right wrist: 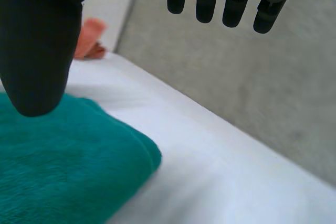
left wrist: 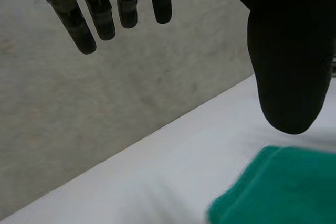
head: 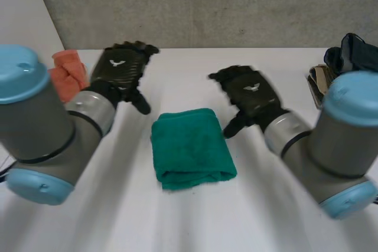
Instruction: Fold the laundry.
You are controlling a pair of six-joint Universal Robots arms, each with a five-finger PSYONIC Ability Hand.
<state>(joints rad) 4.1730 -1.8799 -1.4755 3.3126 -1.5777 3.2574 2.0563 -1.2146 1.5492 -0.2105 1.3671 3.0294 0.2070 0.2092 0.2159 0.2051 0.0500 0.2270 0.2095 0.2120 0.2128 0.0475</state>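
A folded green towel (head: 192,149) lies in the middle of the white table (head: 177,222). My left hand (head: 121,69) hovers above the table behind the towel's left side, fingers straight and spread, holding nothing. My right hand (head: 249,94) hovers behind the towel's right corner, also open and empty. In the left wrist view the fingers (left wrist: 97,17) point at the wall and the thumb (left wrist: 289,56) hangs above the green towel (left wrist: 278,190). In the right wrist view the thumb (right wrist: 39,51) hangs over the towel (right wrist: 63,166) and the fingers (right wrist: 236,1) are straight.
An orange cloth (head: 66,74) sits folded at the table's far left, seen also as the orange cloth (right wrist: 88,39) past the towel. A pile of dark and tan laundry (head: 345,63) lies at the far right. A grey wall (head: 207,4) stands right behind the table.
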